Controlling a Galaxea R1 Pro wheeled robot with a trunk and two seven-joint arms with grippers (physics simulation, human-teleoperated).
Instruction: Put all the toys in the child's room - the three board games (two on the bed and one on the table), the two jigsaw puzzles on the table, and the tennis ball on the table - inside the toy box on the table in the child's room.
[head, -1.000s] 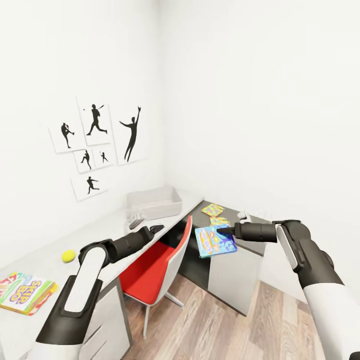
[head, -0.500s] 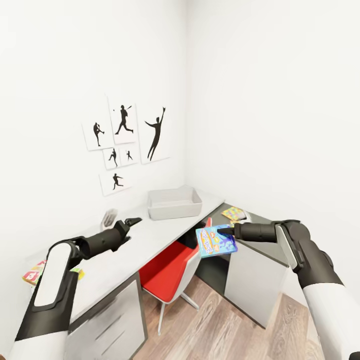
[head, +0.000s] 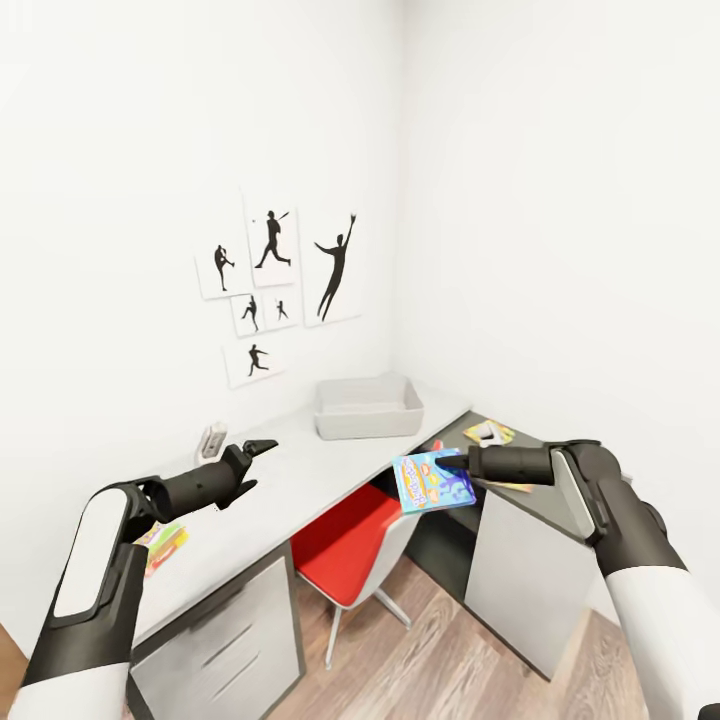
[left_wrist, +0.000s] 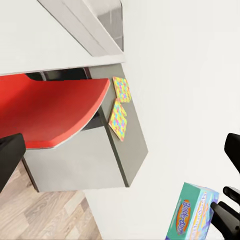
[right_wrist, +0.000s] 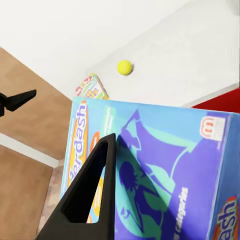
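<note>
The right claw (head: 447, 463) is clamped on one board game (head: 432, 481), a blue box held in the air above the chair (head: 350, 540), between the white desk (head: 290, 475) and the dark cabinet (head: 520, 560). In the right wrist view one black finger (right_wrist: 87, 200) lies flat against the face of the box (right_wrist: 165, 175).

The left claw (head: 255, 452) hovers over the white desk with its fingers apart, holding nothing.

One toy box (head: 368, 407), a grey open tray, sits at the far end of the white desk in the room corner. Its contents cannot be seen.

One tennis ball (right_wrist: 124, 67) lies on the white desk; a second board game (right_wrist: 91, 87) lies near it, toward the desk edge. In the head view this second game (head: 163, 545) shows partly behind the left arm.

Two jigsaw puzzles lie on top of the dark cabinet, just beside each other: puzzle one (left_wrist: 121, 89) and puzzle two (left_wrist: 118, 119). In the head view one of them (head: 490, 432) shows beyond the right arm.

Six black-and-white posters (head: 280, 285) hang on the wall above the white desk.
</note>
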